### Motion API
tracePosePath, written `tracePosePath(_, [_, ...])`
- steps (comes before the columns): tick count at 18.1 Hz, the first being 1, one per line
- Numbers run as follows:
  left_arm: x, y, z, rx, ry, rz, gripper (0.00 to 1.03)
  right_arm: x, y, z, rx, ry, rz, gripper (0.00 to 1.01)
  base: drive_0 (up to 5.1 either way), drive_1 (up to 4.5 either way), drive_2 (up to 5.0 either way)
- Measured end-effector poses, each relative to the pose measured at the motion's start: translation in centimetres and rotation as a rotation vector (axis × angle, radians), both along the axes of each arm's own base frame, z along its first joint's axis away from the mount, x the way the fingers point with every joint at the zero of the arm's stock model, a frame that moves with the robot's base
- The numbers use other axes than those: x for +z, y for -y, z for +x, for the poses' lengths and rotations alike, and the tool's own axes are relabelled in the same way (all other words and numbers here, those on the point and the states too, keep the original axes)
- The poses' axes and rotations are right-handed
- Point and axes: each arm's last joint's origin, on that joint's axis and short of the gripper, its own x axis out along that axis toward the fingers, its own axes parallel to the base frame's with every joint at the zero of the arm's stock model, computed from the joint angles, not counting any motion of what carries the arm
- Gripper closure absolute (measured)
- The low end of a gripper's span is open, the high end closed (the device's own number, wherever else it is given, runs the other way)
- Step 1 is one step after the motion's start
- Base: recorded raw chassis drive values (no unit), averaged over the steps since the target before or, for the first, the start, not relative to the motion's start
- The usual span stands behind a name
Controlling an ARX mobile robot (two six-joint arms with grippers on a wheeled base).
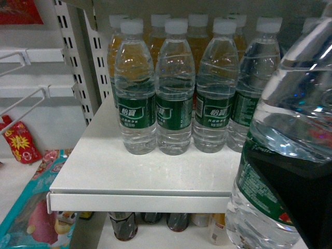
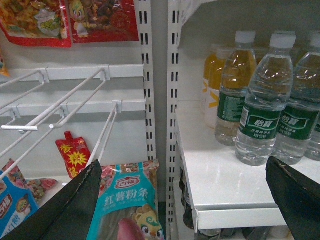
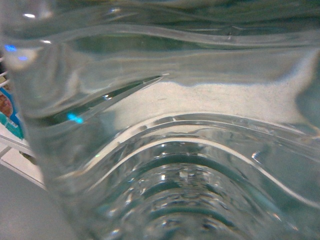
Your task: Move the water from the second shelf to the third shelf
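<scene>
Clearly the right gripper's (image 1: 311, 207) jaws clench the water (image 1: 290, 129), while the left gripper's (image 2: 185, 200) jaws gape wide, released

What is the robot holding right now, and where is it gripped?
The right end effector holds a water bottle around its labelled middle; the left end effector is empty.

bottles (image 1: 175, 88) on shelf (image 1: 140, 171), water (image 1: 290, 140) right (perhaps nearer)

Orange drink bottles (image 2: 236, 85) on shelf (image 1: 135, 179); snack packets (image 2: 127, 200) left.
</scene>
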Motion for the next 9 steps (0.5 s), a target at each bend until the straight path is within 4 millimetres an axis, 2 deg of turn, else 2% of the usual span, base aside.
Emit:
tracePosePath(5, [0.0, 0.0, 0.0, 0.000, 0.000, 0.000, 0.05, 0.7, -1.6, 2.7, -0.012, 0.025, 0.008, 0.60, 0.0, 0.00, 0.0])
tracePosePath(9, [0.0, 0.0, 0.0, 0.000, 0.000, 0.000, 0.05, 0.1, -2.8, 4.1, -0.001, -0.002, -0.010, 0.60, 0.0, 0.00, 0.0])
